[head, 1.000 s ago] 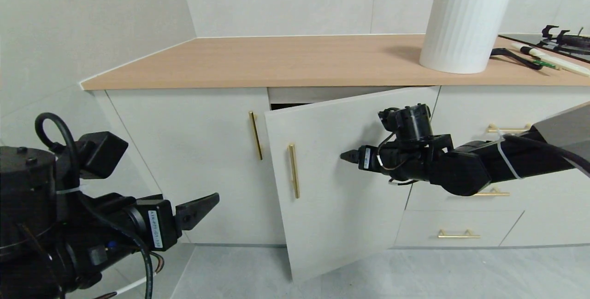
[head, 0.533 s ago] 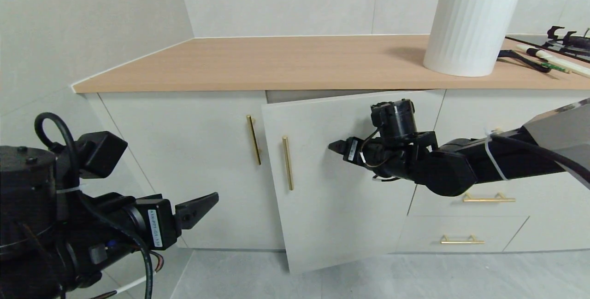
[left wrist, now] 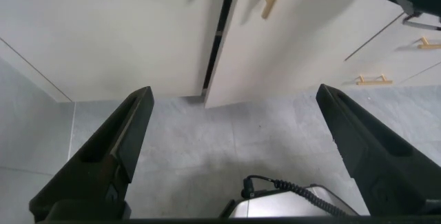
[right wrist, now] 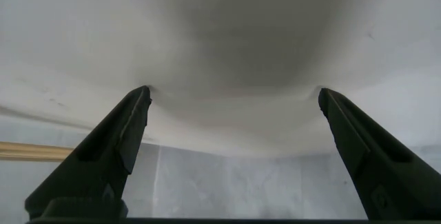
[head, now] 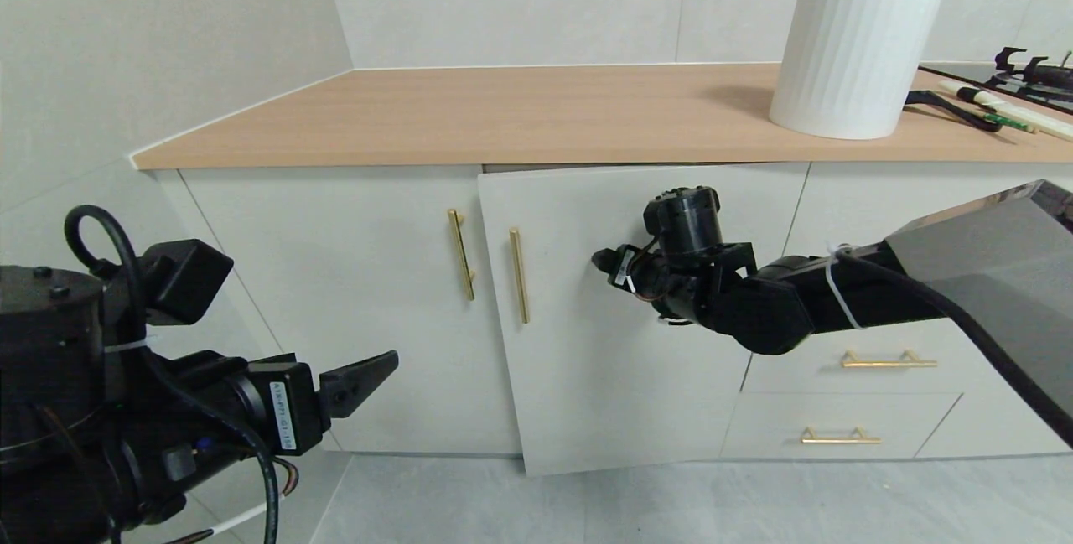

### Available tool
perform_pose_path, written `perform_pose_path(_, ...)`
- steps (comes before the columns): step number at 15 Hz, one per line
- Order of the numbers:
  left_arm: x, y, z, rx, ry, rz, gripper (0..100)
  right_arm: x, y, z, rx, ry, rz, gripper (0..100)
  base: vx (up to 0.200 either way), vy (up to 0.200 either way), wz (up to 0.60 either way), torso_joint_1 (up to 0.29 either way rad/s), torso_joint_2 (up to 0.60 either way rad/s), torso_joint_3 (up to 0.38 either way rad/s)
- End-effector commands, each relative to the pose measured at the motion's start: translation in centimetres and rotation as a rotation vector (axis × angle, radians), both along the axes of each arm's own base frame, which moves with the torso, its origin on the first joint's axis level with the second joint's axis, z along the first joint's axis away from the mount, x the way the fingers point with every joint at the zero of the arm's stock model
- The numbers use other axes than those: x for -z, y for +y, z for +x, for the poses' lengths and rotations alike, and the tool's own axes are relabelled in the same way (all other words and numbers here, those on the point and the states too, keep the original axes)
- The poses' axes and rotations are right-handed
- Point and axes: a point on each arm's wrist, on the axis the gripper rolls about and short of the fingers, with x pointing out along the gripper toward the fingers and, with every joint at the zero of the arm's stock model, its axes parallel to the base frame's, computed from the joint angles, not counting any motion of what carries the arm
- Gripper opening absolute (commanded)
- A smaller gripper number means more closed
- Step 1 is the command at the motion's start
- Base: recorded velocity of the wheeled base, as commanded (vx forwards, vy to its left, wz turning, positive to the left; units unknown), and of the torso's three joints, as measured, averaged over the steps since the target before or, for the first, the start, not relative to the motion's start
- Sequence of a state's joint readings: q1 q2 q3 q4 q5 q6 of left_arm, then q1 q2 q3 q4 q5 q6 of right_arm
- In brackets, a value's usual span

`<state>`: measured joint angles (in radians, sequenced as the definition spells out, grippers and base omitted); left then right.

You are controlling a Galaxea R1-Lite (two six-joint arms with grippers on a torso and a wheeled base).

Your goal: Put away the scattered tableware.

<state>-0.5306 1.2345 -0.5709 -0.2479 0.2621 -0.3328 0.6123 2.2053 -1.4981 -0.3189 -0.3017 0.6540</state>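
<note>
Right tool (head: 598, 260) spread wide, tips pressed on the nearly shut door (head: 603, 385) under the counter (head: 503, 116); left tool (head: 360, 376) wide open too, empty.

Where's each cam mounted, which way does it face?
Head: on the head, facing forward and down at the cupboard door under the counter; both arms show, right pincer at the door.
Left wrist: on the left arm, facing the floor and the door's lower edge; left pincer open.
Right wrist: on the right arm, facing the door close up; its fingers show.
Shared: all three see the door.
</note>
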Motion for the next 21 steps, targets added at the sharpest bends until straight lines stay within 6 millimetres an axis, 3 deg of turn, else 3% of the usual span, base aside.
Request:
perform_pose_path(1, 0.1, 0.0, 0.0, 0.0, 0.004, 0.002, 100, 0.6, 0.2, 0.7, 0.022, -0.003, -0.008, 100, 0.0, 0.0, 0.0, 0.0, 0.0, 0.0)
perform_pose_path(12, 0.3, -0.1, 0.2, 0.001, 0.014, 0.007, 100, 1.8, -0.4, 3.0, 0.139, -0.028, -0.028, 100, 0.0, 0.0, 0.0, 0.0, 0.0, 0.0)
perform_pose_path(16, 0.3, -0.1, 0.2, 0.001, 0.014, 0.007, 100, 1.1, -0.6, 2.9, 0.148, -0.038, -0.024, 100, 0.0, 0.0, 0.0, 0.0, 0.0, 0.0)
perform_pose_path(17, 0.3, -0.1, 0.2, 0.001, 0.014, 0.006, 100, 0.5, -0.8, 2.3, 0.139, -0.037, -0.023, 100, 0.0, 0.0, 0.0, 0.0, 0.0, 0.0)
perform_pose_path(19, 0.3, -0.1, 0.1, 0.001, 0.014, 0.006, 100, -1.0, -1.2, -1.1, 0.028, 0.003, -0.019, 100, 0.0, 0.0, 0.0, 0.0, 0.0, 0.0)
perform_pose_path(20, 0.3, -0.1, 0.1, 0.001, 0.014, 0.007, 100, -2.3, -2.2, -4.2, -0.128, 0.047, 0.007, 100, 0.0, 0.0, 0.0, 0.0, 0.0, 0.0)
perform_pose_path(21, 0.3, -0.1, 0.1, 0.001, 0.014, 0.006, 100, -2.8, -2.8, -5.3, -0.201, 0.054, 0.016, 100, 0.0, 0.0, 0.0, 0.0, 0.0, 0.0)
